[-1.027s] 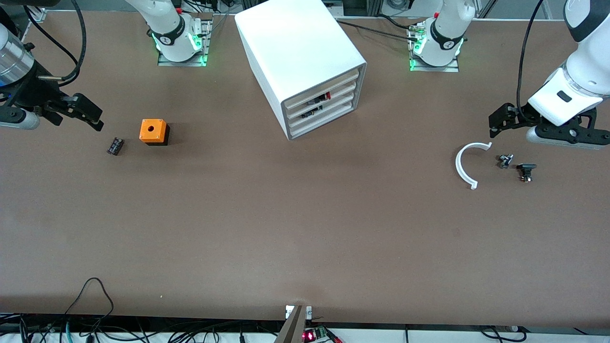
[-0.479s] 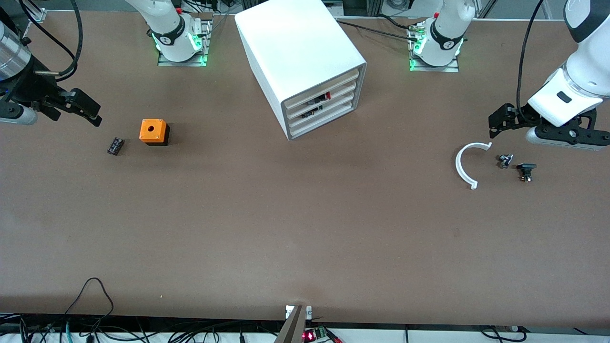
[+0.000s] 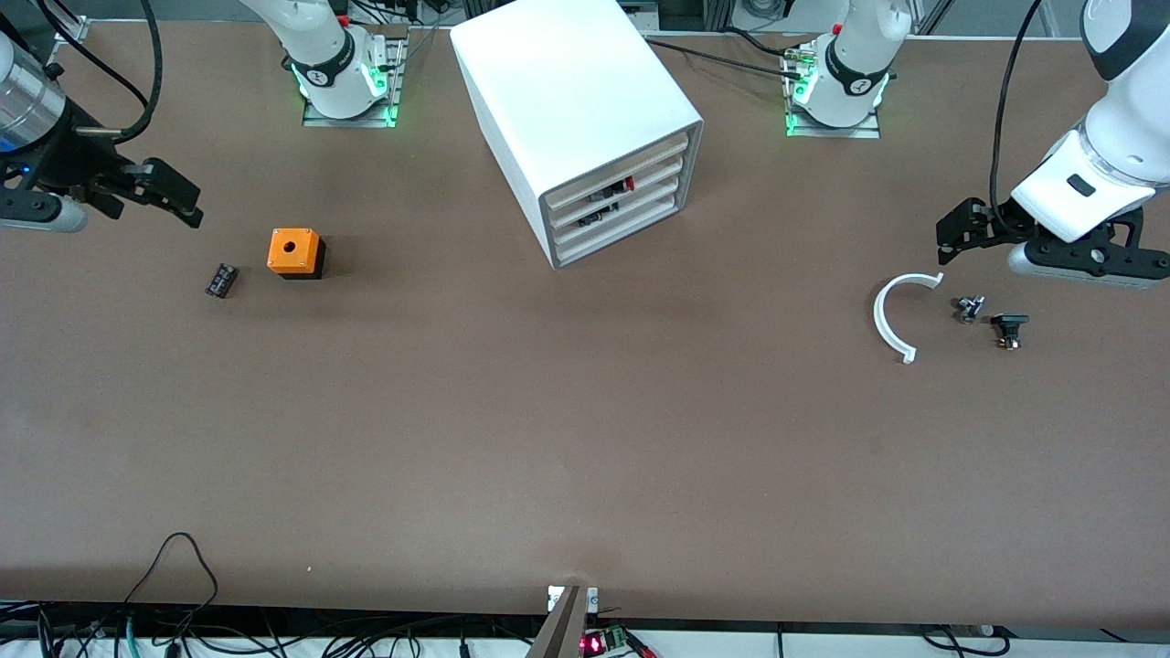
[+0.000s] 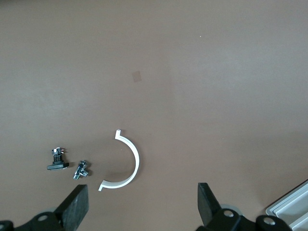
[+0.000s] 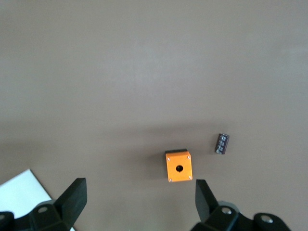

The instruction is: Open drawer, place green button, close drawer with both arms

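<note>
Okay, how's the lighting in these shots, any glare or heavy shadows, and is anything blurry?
Front view: even overhead light; the white cabinet is bright on top with little surface detail, the orange cube casts a short soft shadow, and green lights glow at both arm bases. Left wrist view: the white curved piece is sharp, while the left gripper's fingers look soft. Right wrist view: a soft shadow band crosses the table.

The two small parts (image 3: 970,308) at three o'clock of the white half-ring (image 3: 894,316) are too tiny to identify; drawer contents stay mostly hidden.
</note>
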Tool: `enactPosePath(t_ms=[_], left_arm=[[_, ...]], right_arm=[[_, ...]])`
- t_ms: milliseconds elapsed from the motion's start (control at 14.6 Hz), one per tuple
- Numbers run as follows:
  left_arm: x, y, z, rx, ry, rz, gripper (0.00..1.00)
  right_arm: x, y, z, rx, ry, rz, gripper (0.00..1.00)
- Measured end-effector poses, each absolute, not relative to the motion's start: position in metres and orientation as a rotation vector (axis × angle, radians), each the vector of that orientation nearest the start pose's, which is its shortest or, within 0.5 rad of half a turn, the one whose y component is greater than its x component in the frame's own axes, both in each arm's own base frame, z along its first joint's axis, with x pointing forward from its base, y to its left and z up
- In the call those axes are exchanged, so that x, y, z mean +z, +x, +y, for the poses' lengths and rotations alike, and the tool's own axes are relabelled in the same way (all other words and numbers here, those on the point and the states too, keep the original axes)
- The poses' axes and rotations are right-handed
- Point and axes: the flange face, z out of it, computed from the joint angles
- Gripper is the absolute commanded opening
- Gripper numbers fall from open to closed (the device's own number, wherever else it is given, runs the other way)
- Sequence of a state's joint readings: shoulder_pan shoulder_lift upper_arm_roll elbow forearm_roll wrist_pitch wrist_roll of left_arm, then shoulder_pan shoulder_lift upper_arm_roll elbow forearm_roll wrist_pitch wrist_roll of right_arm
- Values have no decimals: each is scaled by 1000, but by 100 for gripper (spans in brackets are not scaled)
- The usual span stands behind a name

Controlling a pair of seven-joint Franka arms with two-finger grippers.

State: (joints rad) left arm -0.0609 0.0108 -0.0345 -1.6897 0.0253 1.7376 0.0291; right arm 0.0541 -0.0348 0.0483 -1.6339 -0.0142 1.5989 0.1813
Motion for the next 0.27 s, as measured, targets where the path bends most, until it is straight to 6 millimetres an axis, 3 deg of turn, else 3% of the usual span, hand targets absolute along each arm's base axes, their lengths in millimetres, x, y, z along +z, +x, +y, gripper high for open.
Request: enactPosePath(t_ms=[274], left_arm=[[577,567,-52,-59,-3111,200,100]], right_arm=[[616,542,55,5,-3151,87,100]])
